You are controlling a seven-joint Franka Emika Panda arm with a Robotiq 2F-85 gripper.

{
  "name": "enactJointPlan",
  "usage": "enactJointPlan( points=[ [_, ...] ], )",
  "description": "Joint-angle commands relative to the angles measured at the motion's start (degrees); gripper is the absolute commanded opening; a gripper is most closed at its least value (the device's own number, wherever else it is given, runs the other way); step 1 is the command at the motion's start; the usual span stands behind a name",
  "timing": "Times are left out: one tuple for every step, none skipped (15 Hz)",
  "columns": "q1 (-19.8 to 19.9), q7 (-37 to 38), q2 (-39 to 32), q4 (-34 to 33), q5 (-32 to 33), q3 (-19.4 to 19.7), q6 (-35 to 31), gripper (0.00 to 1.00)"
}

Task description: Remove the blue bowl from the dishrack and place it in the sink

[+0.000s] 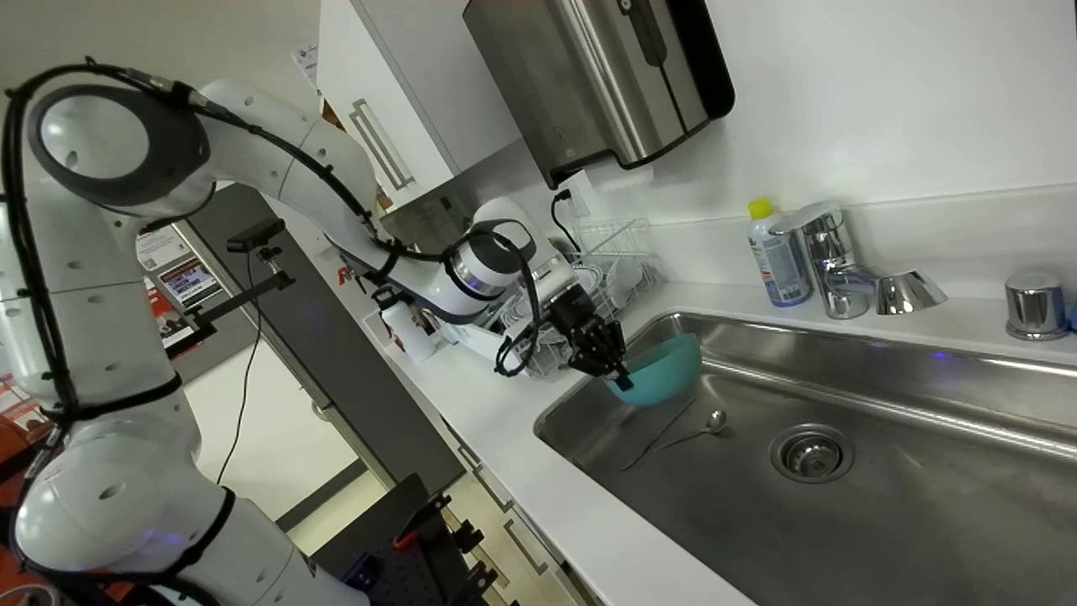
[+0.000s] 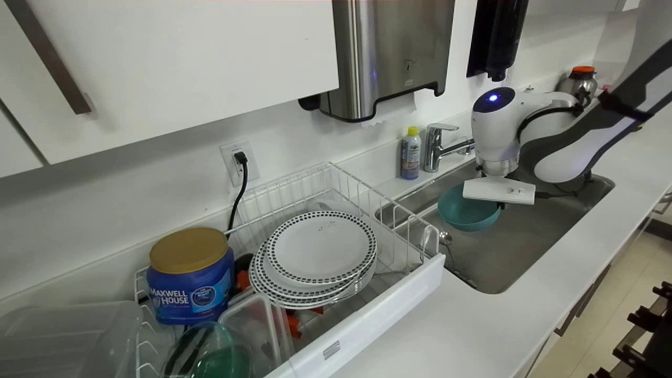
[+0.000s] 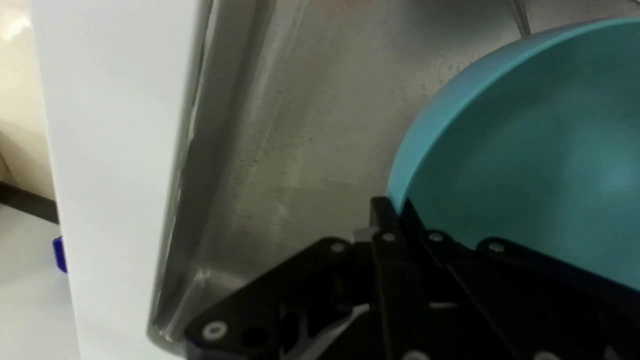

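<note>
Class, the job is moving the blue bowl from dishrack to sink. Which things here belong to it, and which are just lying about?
Belongs to the job:
blue bowl
gripper, pinching its rim
dishrack
sink

Just lying about:
patterned plates in the dishrack
spoon in the sink
yellow-capped can
Maxwell House tub

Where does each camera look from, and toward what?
In an exterior view: near the white robot arm, mostly visible, facing the rectangular stainless steel sink.
In an exterior view: above the white wire dishrack, facing the sink; part of the arm shows.
Wrist view: wrist-mounted, facing down at the round teal bowl; the black gripper shows.
Both exterior views share dishrack, sink and bowl.
</note>
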State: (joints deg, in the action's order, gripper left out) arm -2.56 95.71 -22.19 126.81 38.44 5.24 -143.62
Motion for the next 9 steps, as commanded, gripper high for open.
enactJointPlan(
  points=[
    [3.7,-9.4,-5.3,-1.5,-7.2,0.6,-9.8,0.01],
    [4.0,-12.3,-6.4,-1.6,-9.7,1.0,-11.8,0.01],
    [3.6,-14.7,-7.7,-2.0,-11.6,1.9,-13.2,0.01],
    [3.4,-17.2,-8.8,-2.3,-13.8,2.6,-14.3,0.01],
    [3.2,-19.7,-10.2,-2.8,-15.7,3.1,-15.2,0.01],
    [2.9,-22.1,-11.5,-3.5,-17.4,3.5,-15.9,0.01],
    [2.8,-24.5,-13.0,-4.5,-19.3,3.7,-16.1,0.01],
    [2.2,-25.9,-14.4,-5.3,-20.8,4.3,-16.2,0.01],
    [1.9,-27.7,-15.7,-6.1,-22.2,4.7,-16.4,0.01]
  ],
)
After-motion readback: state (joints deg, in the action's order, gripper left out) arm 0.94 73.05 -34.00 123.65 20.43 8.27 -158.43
